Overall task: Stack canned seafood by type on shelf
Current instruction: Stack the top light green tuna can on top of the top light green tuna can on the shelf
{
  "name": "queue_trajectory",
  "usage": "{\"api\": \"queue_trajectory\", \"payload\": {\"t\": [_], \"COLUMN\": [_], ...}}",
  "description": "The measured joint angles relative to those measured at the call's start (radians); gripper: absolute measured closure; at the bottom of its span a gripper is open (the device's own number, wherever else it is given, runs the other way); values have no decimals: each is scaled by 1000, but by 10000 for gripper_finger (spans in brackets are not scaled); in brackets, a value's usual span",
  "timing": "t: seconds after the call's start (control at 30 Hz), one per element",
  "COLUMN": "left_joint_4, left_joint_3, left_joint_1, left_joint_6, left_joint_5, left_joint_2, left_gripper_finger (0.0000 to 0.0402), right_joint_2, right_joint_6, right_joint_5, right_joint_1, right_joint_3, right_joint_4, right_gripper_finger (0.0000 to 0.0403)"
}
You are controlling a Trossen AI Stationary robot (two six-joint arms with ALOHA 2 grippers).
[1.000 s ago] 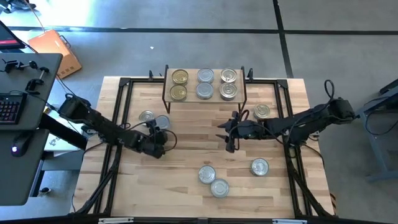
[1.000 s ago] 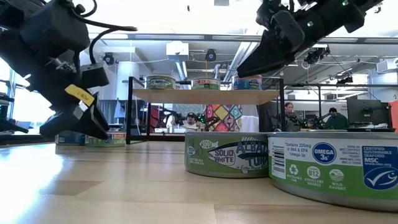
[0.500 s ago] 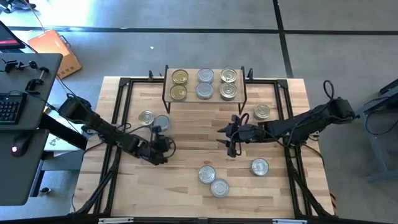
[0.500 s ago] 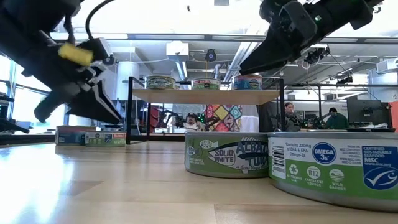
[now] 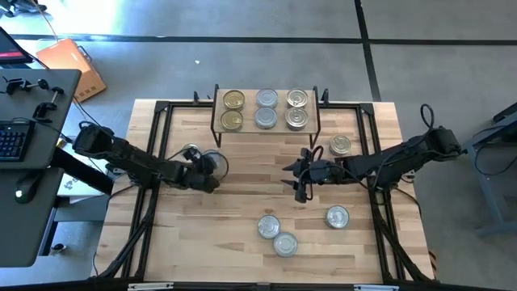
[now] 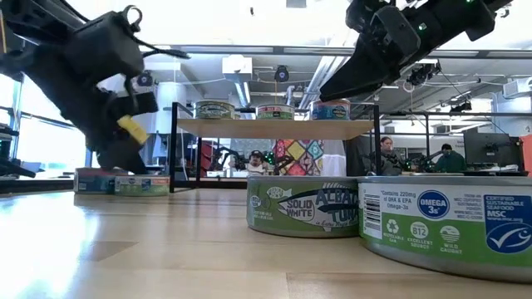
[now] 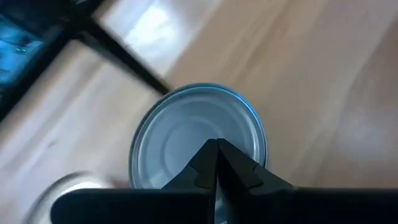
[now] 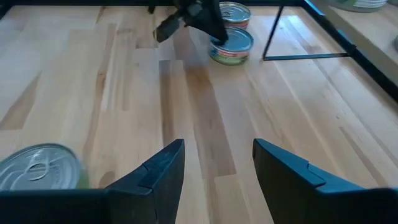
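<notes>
**Left gripper shut over a silver tin, right one waiting mid-bench**

Left gripper (image 5: 212, 166), on the dark left arm, down low at the left side of the big pale wood-slat bench (image 5: 242, 202), just in front of the shelf's left leg. Fingers pressed together, tips touching, nothing between them. Right under the tips in the left wrist view: a flat round tin w/ plain silver lid (image 7: 198, 134), standing flat on the bench. Can't tell if tips touch the lid. Another flat round tin w/ pull-ring lid (image 5: 190, 151) just beside it, further left.

Right gripper (image 5: 300, 184) near the middle of the bench, up off the wood, fingers apart, holding nothing.

Small light-wood shelf on thin black legs (image 5: 279, 108) at the back of the bench. Six flat round tins on top, in 3 pairs: two w/ gold lids (image 5: 233, 99) at left, two plain silver (image 5: 266, 99) in the middle, two silver w/ pull rings (image 5: 297, 99) at right.

Loose round tins on the bench: one (image 5: 340, 145) near the shelf's right leg, one (image 5: 337, 216) at front right, two touching (image 5: 269, 226) at front middle. Green labels on the near ones (image 6: 303, 205) in the low view.
</notes>
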Motion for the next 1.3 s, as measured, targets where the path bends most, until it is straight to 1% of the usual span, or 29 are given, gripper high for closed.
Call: {"api": "queue_trajectory", "payload": {"t": [0.13, 0.23, 0.3, 0.33, 0.37, 0.43, 0.53, 0.7, 0.73, 0.83, 0.9, 1.0, 1.1, 1.23, 1.3], "left_joint_4": [124, 267, 374, 434, 497, 584, 644, 693, 710, 767, 817, 830, 828, 775, 740], "left_joint_3": [0, -1, -5, -6, -5, -3, -3, -3, -3, -2, 3, 36, 82, 145, 167], "left_joint_1": [0, -25, -52, -69, -88, -122, -159, -245, -265, -320, -338, -327, -287, -219, -184], "left_joint_6": [92, 192, 292, 349, 396, 452, 471, 416, 402, 365, 336, 291, 278, 232, 202], "left_joint_5": [128, 293, 408, 439, 446, 428, 404, 401, 401, 401, 401, 399, 396, 412, 424], "left_joint_2": [-3, -1, 1, 2, 1, 0, 1, 3, 9, 40, 76, 154, 237, 318, 338], "left_gripper_finger": [401, 401, 401, 401, 401, 401, 401, 401, 401, 401, 401, 401, 401, 401, 401], "right_joint_2": [0, 0, 0, 0, 0, 4, 35, 163, 196, 295, 350, 402, 418, 413, 409], "right_joint_6": [0, 1, 3, 3, 3, 2, 0, -37, -50, -84, -105, -114, -117, -122, -128], "right_joint_5": [-31, -62, -74, -75, -75, -75, -75, -81, -94, -179, -206, -207, -206, -206, -205], "right_joint_1": [12, 27, 38, 45, 51, 63, 77, 89, 89, 89, 87, 86, 85, 85, 85], "right_joint_3": [0, 0, 0, 0, 0, 0, 0, 0, 0, 0, 7, 41, 74, 117, 137], "right_joint_4": [0, 0, 0, 0, 1, 5, 39, 189, 225, 346, 393, 393, 381, 288, 223], "right_gripper_finger": [220, 220, 220, 220, 220, 220, 220, 220, 220, 220, 220, 220, 220, 220, 220]}}
